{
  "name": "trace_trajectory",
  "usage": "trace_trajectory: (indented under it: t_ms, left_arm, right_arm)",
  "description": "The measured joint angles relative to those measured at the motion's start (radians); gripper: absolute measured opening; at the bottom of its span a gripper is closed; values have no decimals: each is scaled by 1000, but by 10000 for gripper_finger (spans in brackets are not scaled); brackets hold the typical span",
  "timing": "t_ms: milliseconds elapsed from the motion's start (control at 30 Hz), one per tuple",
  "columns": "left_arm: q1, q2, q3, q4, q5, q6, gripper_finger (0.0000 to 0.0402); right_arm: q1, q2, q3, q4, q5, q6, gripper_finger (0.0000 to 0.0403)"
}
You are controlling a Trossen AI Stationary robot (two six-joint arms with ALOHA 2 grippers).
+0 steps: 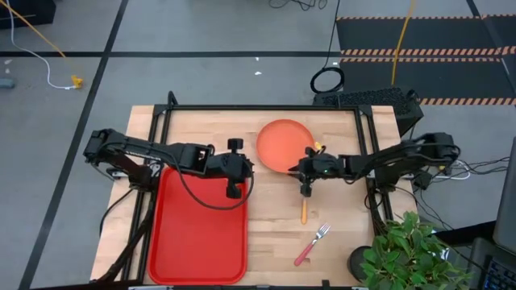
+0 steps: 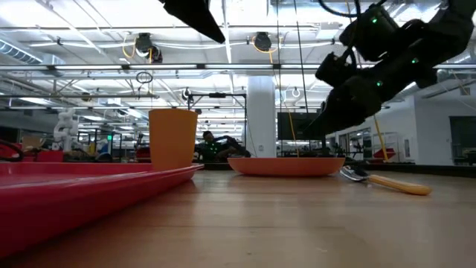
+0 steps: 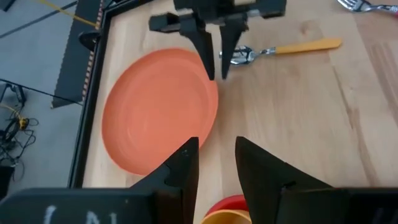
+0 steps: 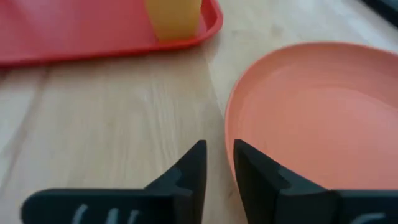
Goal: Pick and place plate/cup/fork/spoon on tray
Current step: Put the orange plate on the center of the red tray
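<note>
The yellow-orange cup [image 2: 172, 139] stands upright on its base in the far right corner of the red tray [image 1: 197, 234]; it also shows in the right wrist view [image 4: 173, 17]. My left gripper [image 3: 214, 149] is open and empty, well above the cup. The salmon-orange plate [image 1: 280, 143] lies flat on the table right of the tray. My right gripper [image 4: 219, 152] is open by a narrow gap above the plate's near right rim [image 4: 229, 124], and its fingers stand on either side of the rim. The spoon [image 1: 304, 213] and the fork [image 1: 313, 244] lie on the table nearer the front.
A black frame [image 1: 266, 107] runs round the table's far and side edges. A potted plant [image 1: 407, 250] stands at the front right corner. The spoon's bowl [image 3: 239, 55] lies just beside my right gripper's fingers. Bare wood shows between tray and fork.
</note>
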Motion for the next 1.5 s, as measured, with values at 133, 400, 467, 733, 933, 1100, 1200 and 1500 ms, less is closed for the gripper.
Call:
trace_trajectory:
  t_ms: [133, 400, 467, 733, 933, 1100, 1200, 1500]
  left_arm:
    - [-2, 0, 0, -1, 0, -16, 108]
    - [-2, 0, 0, -12, 16, -42, 108]
    - [-2, 0, 0, -16, 28, -51, 108]
    - [-17, 0, 0, -23, 31, -57, 108]
    - [-24, 0, 0, -22, 31, -61, 108]
    - [-29, 0, 0, -10, 31, -62, 108]
    - [-31, 0, 0, 3, 31, -64, 108]
    - [-56, 0, 0, 18, 17, -84, 108]
  right_arm:
    - [0, 65, 21, 4, 0, -27, 99]
    - [0, 146, 24, 12, 3, -124, 118]
    - [0, 156, 24, 20, 8, -151, 116]
    - [-1, 161, 24, 64, 8, -214, 101]
    - [-2, 165, 24, 34, 5, -235, 47]
    - [-2, 164, 24, 36, 4, -248, 6]
    - [11, 158, 44, 22, 4, -277, 8]
    - [57, 64, 207, -162, 6, -328, 2]
